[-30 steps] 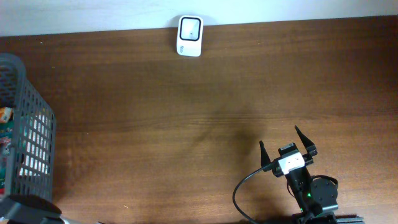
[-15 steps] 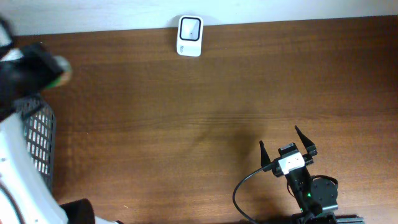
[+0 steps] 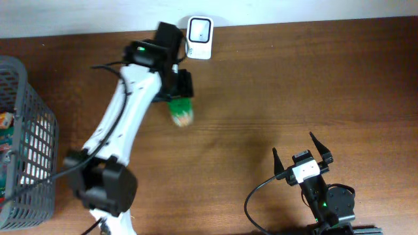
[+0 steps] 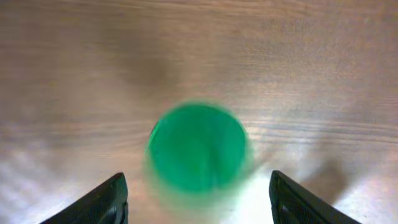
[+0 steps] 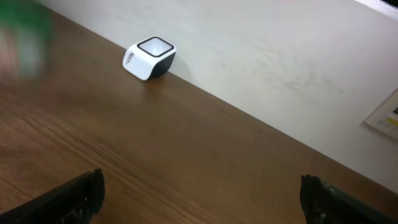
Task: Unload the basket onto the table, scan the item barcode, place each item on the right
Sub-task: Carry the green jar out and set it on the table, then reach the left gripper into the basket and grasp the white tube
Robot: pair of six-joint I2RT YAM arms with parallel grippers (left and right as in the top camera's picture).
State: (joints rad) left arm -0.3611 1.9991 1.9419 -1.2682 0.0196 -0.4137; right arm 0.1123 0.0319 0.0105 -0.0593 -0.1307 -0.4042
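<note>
Up at the far side of the dark brown wooden table (image 3: 294, 85), a small white box scanner with a dark square window (image 3: 199, 29) sits right against the pale wall (image 5: 249, 37), with its window facing up. I think that is why the left hand (image 4: 197, 176), on its long white arm (image 3: 124, 124), reaches all that way. The small round item with the green top (image 3: 181, 112) has to come close to that window so its stripes can be read. The item is near the scanner, on the side toward the front, not over the window. From the left wrist view I look down on its green top, blurry, with bare wood around it. The two fingers (image 4: 109, 199) stand apart with a gap on each side, so the hand looks open around the item, not pinching it. I cannot see any barcode. The right hand (image 3: 294, 145) is held up at the front of the table, fingers spread wide, nothing between them. My guess is it is parked out of the way. A grey mesh basket (image 3: 36, 150) with bright things (image 3: 5, 121) inside stands at the left edge, well apart. The wood looks smooth and a bit shiny.
</note>
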